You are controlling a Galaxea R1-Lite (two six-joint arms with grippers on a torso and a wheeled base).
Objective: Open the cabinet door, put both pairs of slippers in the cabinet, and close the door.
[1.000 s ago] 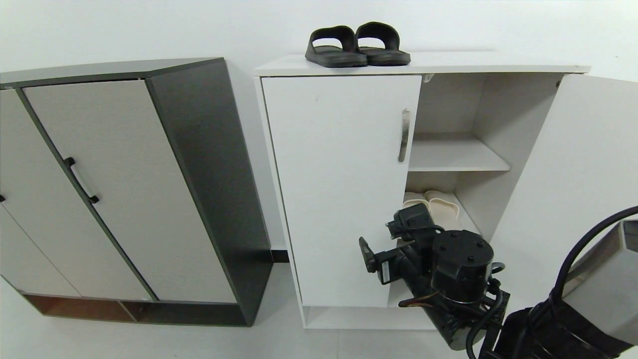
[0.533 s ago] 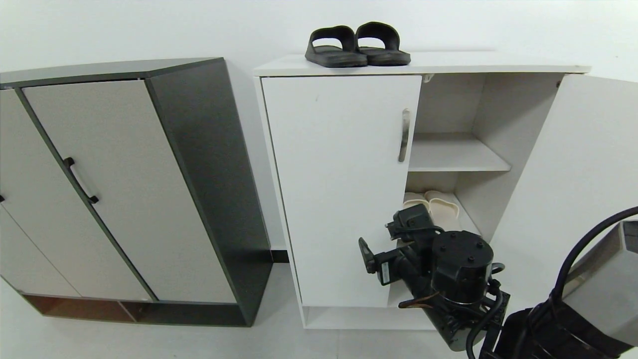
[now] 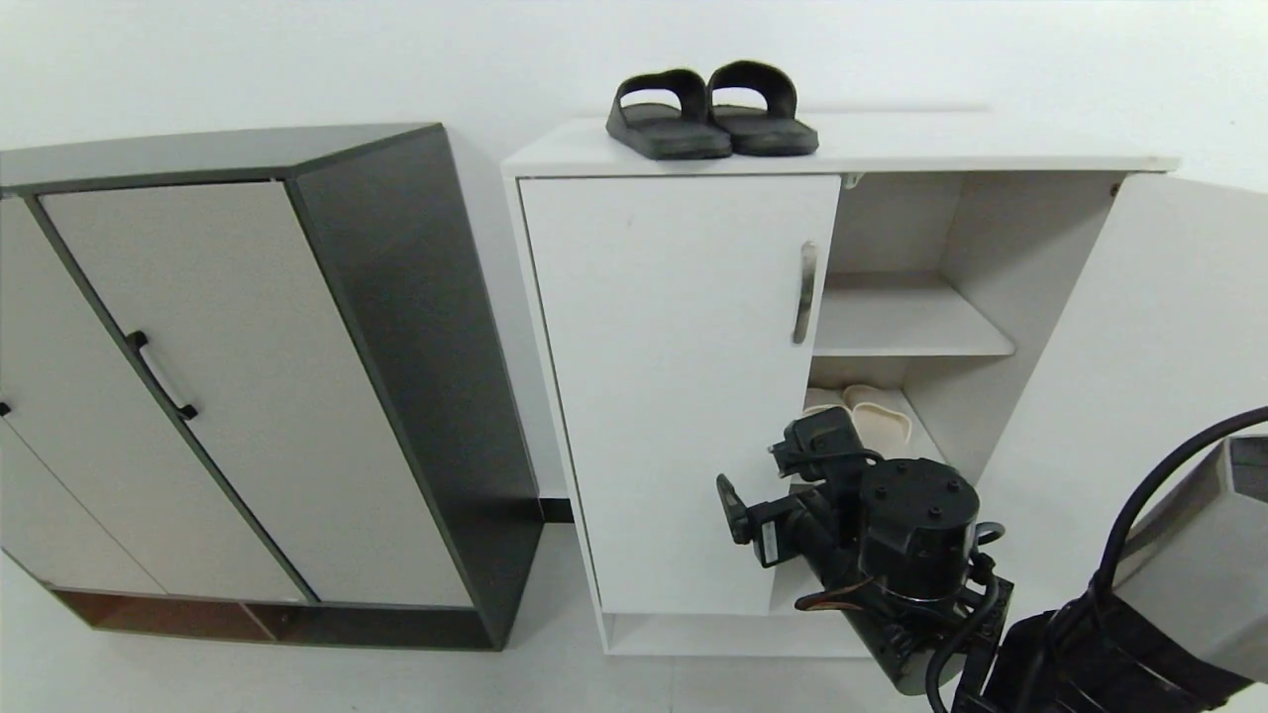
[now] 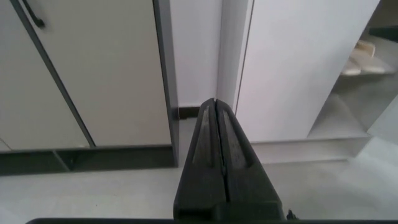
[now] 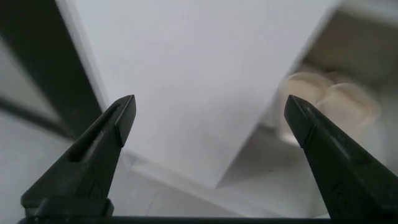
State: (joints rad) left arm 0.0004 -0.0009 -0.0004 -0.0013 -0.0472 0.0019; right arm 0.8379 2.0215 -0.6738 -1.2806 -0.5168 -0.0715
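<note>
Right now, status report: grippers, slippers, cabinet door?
Left gripper shut, empty. Right gripper open, empty, facing closed left door. Beige slippers on lower shelf, black slippers on cabinet top. Right door open, nothing blocking.

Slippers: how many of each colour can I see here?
Black slippers: 2, on top of the white cabinet
Cream slippers: 2, inside it, below the shelf
Total: 4 slippers

White cabinet (image 3: 991, 149), right door (image 3: 1139, 376) wide open; black slippers (image 3: 711, 109) paired on top; beige slippers (image 3: 877, 418) inside lower compartment.
</note>
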